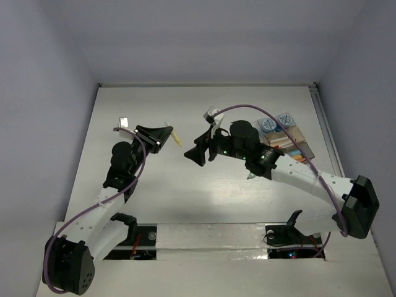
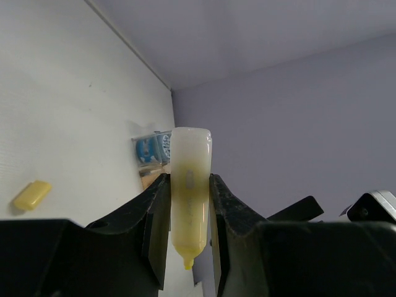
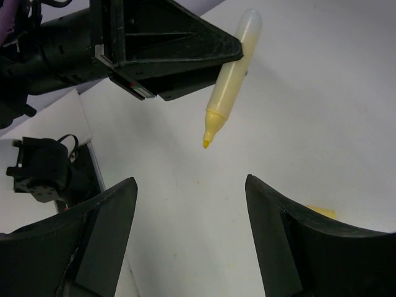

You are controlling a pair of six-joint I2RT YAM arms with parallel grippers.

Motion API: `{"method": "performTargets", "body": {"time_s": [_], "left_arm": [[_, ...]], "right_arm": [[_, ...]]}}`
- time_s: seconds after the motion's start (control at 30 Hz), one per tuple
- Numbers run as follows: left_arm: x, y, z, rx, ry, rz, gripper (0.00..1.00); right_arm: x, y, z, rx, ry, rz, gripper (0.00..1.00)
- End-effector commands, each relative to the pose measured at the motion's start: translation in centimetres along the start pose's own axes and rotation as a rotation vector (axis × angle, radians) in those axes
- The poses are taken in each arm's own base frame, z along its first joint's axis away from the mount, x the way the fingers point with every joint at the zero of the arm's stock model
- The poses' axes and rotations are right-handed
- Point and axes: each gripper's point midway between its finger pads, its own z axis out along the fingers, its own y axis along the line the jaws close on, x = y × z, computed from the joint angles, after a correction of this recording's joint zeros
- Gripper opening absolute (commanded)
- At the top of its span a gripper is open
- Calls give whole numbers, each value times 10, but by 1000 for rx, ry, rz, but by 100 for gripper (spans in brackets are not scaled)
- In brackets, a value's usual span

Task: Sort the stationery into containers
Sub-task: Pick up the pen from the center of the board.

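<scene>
Midtable, right gripper point(image 1: 197, 154) jaws spread wide, facing left. Just beyond, left gripper point(image 1: 164, 137) clenched on yellow marker point(image 1: 176, 137), bare tip down, raised off table. Short yellow stub point(image 2: 32, 195) lies nearby. Far right: trays point(image 1: 291, 143) grouped, two blue-and-white pots point(image 1: 267, 124) behind.

Lab robot cell: white table point(image 1: 204, 192), plain lavender walls point(image 1: 43, 74).

No legible text — print on pots point(image 2: 154, 147) seemingly blurred
</scene>
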Motion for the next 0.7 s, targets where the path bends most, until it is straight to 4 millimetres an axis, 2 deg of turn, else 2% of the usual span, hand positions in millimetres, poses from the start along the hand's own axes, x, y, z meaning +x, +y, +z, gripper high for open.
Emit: {"method": "performTargets", "body": {"time_s": [0.0, 0.03, 0.07, 0.1, 0.13, 0.17, 0.23, 0.33, 0.47, 0.67], "left_arm": [[4, -15, -3, 78, 16, -30, 0], [5, -15, -4, 83, 24, -36, 0], [7, -14, -5, 86, 28, -35, 0], [8, -16, -5, 93, 34, -35, 0], [8, -17, -6, 99, 35, -36, 0], [9, -16, -7, 101, 38, -37, 0], [10, -19, -10, 114, 46, -39, 0], [11, -21, -14, 124, 48, -38, 0], [12, -25, -18, 132, 53, -28, 0], [14, -25, -21, 137, 61, -35, 0]], "right_arm": [[-23, 11, 16, 17, -44, -113, 76], [-21, 16, 21, 12, -32, -123, 76], [-30, 17, 25, 26, -46, -134, 76], [-31, 6, 29, 84, -46, -142, 76], [-24, -1, 38, 108, -20, -140, 76], [-29, 1, 42, 112, -26, -144, 76], [-27, -6, 48, 146, -27, -137, 75], [-36, -16, 49, 209, -71, -127, 71], [-32, -25, 56, 248, -64, -122, 69], [-35, -20, 59, 215, -93, -113, 63]]}}
